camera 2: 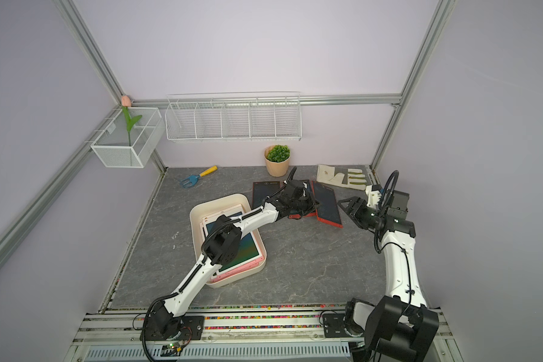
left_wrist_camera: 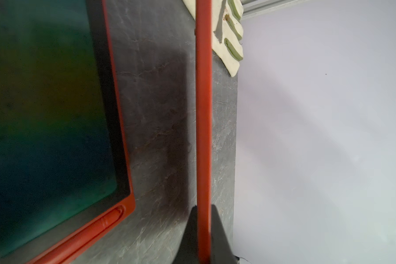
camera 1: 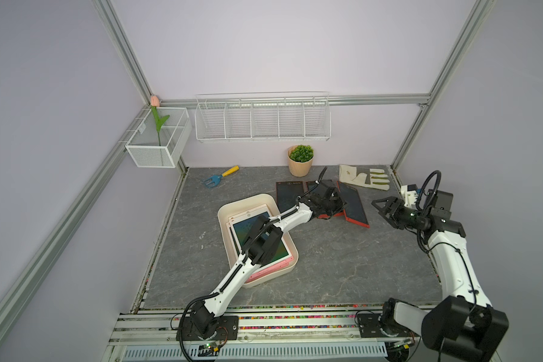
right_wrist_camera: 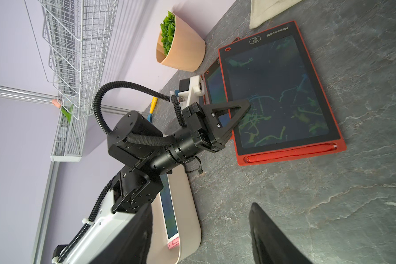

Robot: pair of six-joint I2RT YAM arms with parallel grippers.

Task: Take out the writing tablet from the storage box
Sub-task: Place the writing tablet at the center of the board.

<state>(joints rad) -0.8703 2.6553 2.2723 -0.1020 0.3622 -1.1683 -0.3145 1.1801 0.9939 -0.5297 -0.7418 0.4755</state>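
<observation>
Soft, even light, faint shadows; the top views bow at their edges, and the left wrist view is blurred up close.

Two white-shelled robot arms (camera 1: 295, 216) (camera 1: 452, 263) with black joints, ribbed black cable conduits, black triangular-fingered grippers (right_wrist_camera: 229, 121) (screws visible), white zip ties

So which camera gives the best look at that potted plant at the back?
The right wrist view: the potted plant is large and sharp, with nothing in front of it. Both top views show it small beside the back wall. The left wrist view misses it.

Cream storage box (camera 1: 287, 266) (tablets (camera 1: 290, 249) inside) on table.
</observation>
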